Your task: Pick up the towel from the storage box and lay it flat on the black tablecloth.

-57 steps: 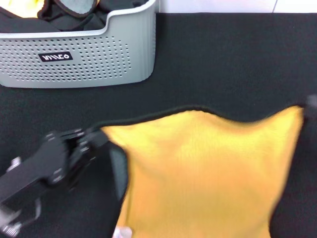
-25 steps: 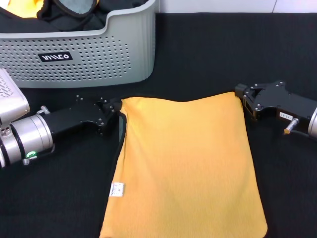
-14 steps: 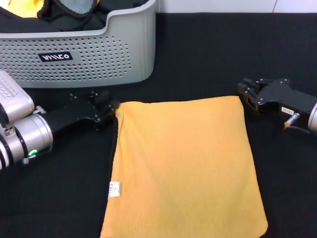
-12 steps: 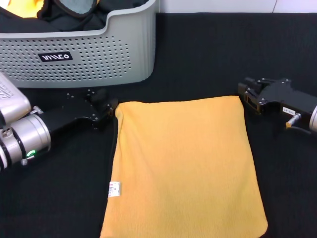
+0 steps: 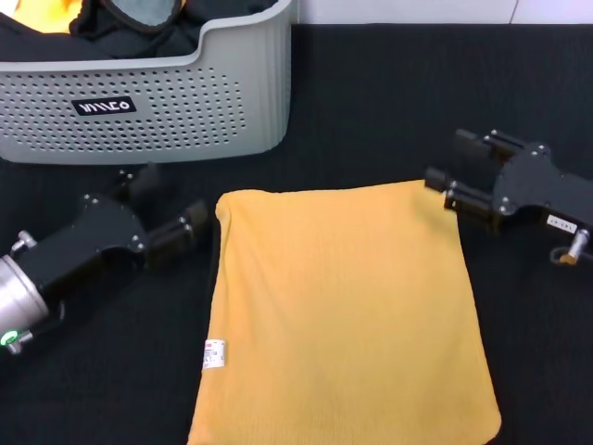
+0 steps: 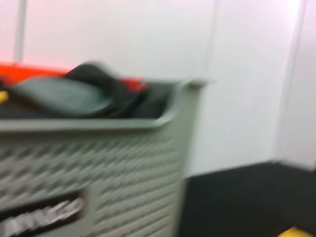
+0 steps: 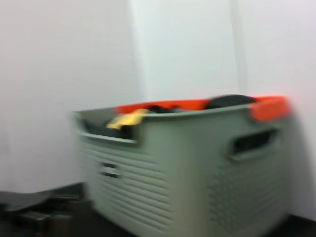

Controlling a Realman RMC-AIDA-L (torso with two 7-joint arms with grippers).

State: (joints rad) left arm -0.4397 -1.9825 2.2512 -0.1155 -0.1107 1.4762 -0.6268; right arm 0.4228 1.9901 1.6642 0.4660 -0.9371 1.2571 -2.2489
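Observation:
The towel (image 5: 343, 315) lies flat, yellow face up, on the black tablecloth (image 5: 389, 93), a small white tag near its left edge. My left gripper (image 5: 171, 199) is open and empty, just left of the towel's far left corner. My right gripper (image 5: 456, 167) is open and empty, at the far right corner, not holding it. The storage box (image 5: 148, 102) stands at the far left with its black label (image 5: 105, 107) facing me. The box also shows in the left wrist view (image 6: 98, 163) and the right wrist view (image 7: 187, 168).
More cloths lie crumpled in the box, yellow (image 5: 37, 11) and dark grey (image 5: 139, 14). A white wall rises behind the table's far edge (image 5: 408, 11). Bare black cloth lies right of the box and beside the towel.
The towel was carried in, spread and set down flat. Both grippers have since let go of its far corners, opened wide and drawn slightly back from them.

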